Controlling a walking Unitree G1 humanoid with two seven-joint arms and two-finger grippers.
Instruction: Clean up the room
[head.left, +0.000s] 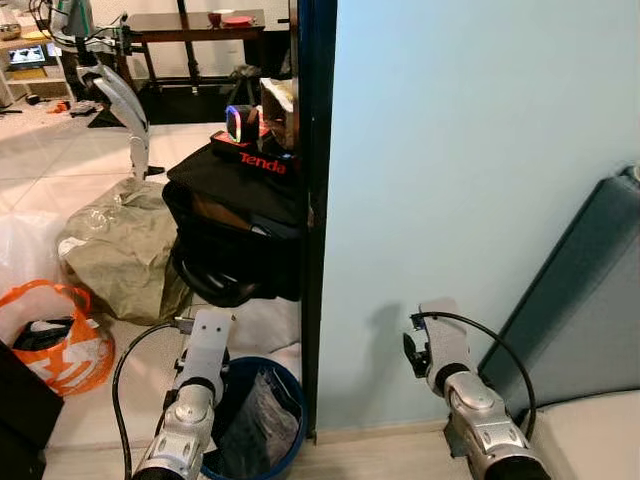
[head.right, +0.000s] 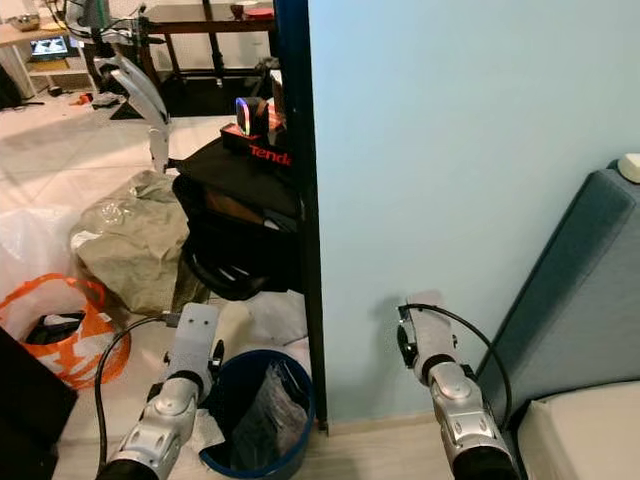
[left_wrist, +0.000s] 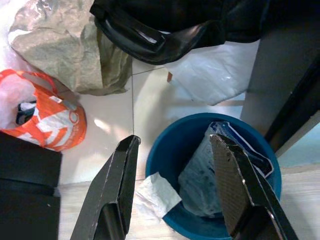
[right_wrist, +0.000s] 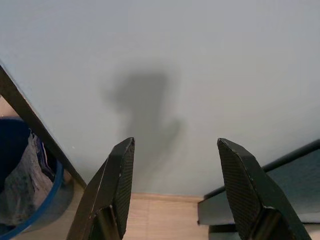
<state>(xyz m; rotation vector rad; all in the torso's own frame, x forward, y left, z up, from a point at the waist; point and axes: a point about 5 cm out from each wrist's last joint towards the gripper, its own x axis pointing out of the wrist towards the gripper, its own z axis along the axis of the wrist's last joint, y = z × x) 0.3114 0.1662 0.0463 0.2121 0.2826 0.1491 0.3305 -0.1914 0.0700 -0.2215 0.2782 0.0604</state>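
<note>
Left gripper (left_wrist: 172, 145) hovering over blue bin (left_wrist: 165, 145), 2 fingers spread, empty. Bin standing on floor beside dark door frame (head.left: 312, 200). Right gripper (right_wrist: 175, 150) gaping, empty, facing pale wall (right_wrist: 200, 60).

Even indoor light, sharp focus; soft arm shadow on wall (head.left: 450, 150); source perhaps overhead.
</note>
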